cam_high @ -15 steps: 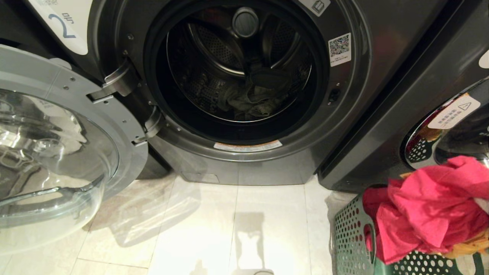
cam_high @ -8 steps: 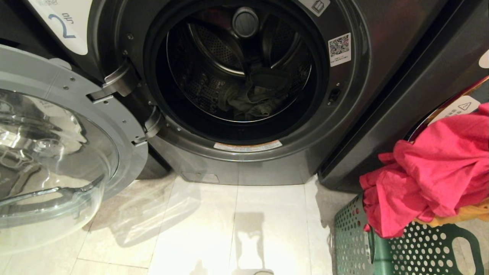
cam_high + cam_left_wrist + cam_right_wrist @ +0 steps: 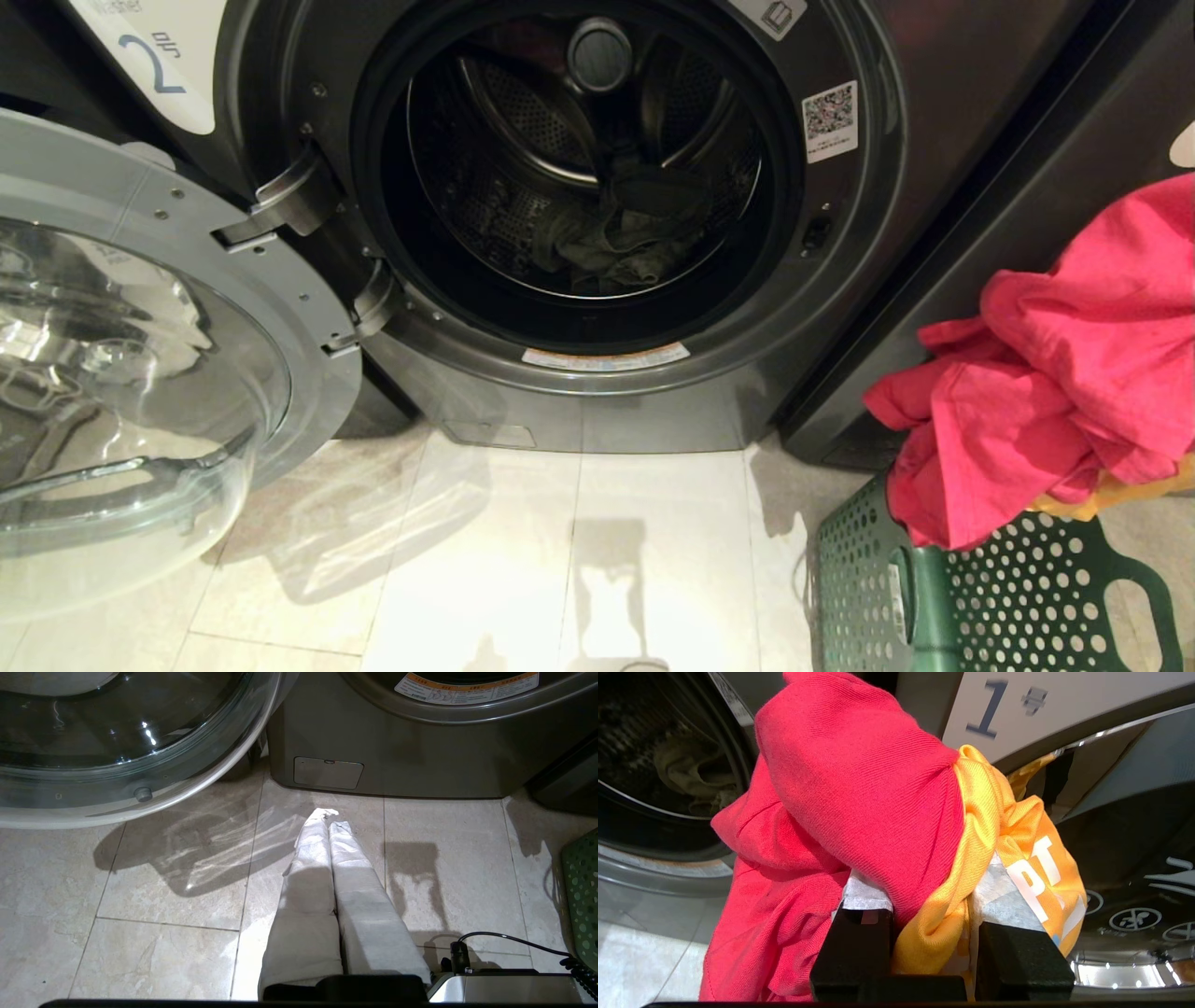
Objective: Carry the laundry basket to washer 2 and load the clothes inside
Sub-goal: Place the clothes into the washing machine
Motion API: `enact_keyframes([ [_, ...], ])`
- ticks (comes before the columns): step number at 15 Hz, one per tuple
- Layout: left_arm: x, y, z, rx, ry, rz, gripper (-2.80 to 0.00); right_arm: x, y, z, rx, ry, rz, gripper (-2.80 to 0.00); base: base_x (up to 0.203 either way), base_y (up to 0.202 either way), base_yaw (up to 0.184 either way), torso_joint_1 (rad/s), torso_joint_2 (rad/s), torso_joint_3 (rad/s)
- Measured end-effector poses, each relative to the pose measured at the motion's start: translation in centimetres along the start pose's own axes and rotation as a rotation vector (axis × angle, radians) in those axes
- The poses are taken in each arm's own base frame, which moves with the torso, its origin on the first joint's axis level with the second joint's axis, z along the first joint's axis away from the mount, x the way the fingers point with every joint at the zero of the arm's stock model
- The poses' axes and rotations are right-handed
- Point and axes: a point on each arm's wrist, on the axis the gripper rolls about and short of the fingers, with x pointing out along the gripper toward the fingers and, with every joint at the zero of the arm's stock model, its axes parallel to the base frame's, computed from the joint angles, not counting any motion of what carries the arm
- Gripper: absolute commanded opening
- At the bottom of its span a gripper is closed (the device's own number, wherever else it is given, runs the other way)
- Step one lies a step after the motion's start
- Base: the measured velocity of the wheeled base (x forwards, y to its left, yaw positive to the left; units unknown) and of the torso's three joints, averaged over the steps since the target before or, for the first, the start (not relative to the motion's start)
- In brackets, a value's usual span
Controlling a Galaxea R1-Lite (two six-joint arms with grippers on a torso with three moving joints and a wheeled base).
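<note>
Head camera: low, close to washer 2 (image 3: 579,187), facing its open drum and tilted down to the floor tiles (image 3: 523,560); open door (image 3: 140,373) at its left, laundry basket (image 3: 990,597) at lower right. Left wrist camera: nearer the floor, looking forward along it at the washer's base panel (image 3: 373,756) (shares door glass, tiles and basket edge with the head view). Right wrist camera: very close behind the clothes (image 3: 859,788), facing between the drum opening and the machine labelled 1 (image 3: 994,709).
</note>
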Motion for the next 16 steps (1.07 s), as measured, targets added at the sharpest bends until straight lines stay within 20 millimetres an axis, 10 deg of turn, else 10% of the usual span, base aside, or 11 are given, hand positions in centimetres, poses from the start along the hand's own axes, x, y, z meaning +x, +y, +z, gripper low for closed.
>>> enact_keyframes([
  [16,0.0,0.0,0.0,-0.002,0.005,0.001,-2.80,-2.0,0.4,0.3,-0.002,-0.016,0.056,-2.80,0.000,0.057,0.001,0.000,0.00,0.000],
])
